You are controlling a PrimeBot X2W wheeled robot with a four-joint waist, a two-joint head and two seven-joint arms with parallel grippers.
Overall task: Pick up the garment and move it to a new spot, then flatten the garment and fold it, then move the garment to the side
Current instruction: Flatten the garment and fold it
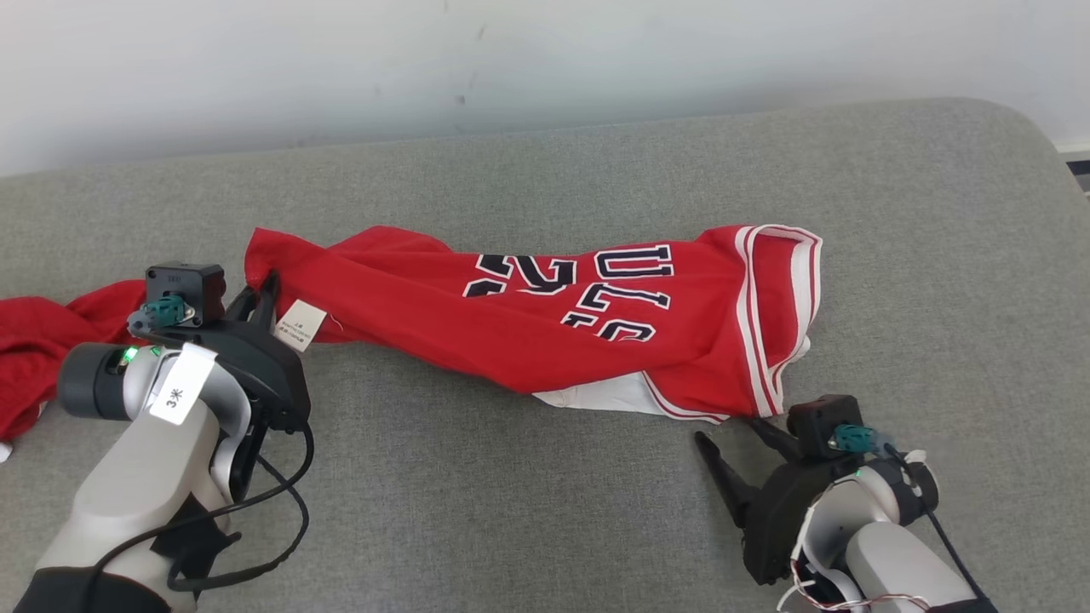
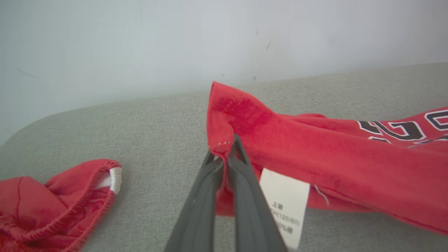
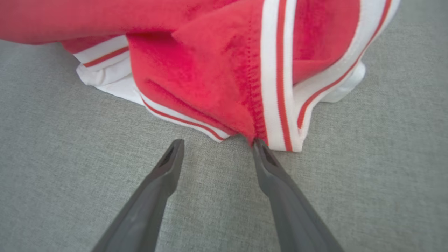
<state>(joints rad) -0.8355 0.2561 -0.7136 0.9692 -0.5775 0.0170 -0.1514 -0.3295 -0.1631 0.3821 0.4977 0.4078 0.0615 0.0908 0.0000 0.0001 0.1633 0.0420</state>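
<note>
A red jersey with dark lettering and white-striped trim, the garment, lies stretched in a loose band across the grey cushion. My left gripper is shut on its left corner, beside a white label; the left wrist view shows the fingers pinching a fold of the red cloth that stands up above them. My right gripper is open just in front of the striped trim at the garment's lower right. In the right wrist view one fingertip touches the garment's edge; nothing lies between the fingers.
A second red piece with an elastic band lies bunched at the far left. The grey cushion ends at a white wall behind and curves off at the right corner.
</note>
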